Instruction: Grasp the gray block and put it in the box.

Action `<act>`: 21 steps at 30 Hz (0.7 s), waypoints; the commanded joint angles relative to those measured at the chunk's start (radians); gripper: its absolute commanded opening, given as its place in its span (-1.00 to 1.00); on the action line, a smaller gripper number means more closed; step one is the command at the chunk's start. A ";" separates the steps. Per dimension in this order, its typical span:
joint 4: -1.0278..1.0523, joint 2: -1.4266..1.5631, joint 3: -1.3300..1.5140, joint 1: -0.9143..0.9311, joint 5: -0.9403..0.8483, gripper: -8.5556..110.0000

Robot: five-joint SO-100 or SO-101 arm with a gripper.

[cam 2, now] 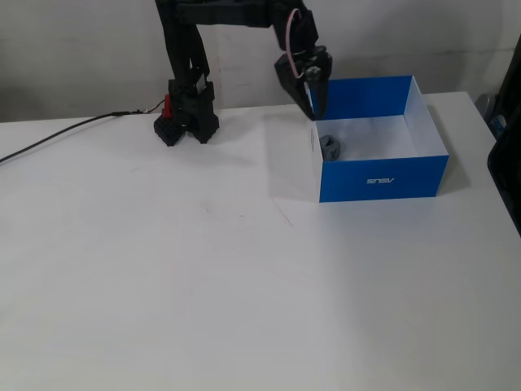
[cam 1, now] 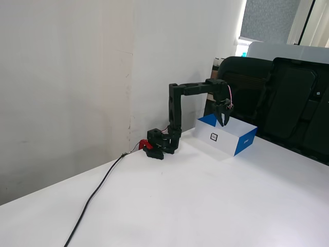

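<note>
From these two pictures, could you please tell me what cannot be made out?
- Gray block: hidden by the box wall in one fixed view; its mark is too small in the other.
- Tool: too dark in both fixed views to tell open or shut.
- Cable: cut off by the frame edge.

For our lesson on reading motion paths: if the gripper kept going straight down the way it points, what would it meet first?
Probably the box, near its left wall. The gripper points down over that edge, with the gray block just beside the line. Depth is unclear, so wall or floor is uncertain.
</note>
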 commanded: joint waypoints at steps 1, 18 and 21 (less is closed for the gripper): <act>0.008 0.092 -0.094 -0.144 -0.003 -0.85; -0.100 0.196 0.009 -0.762 -0.012 -0.85; -0.163 0.270 0.143 -0.816 -0.009 -0.85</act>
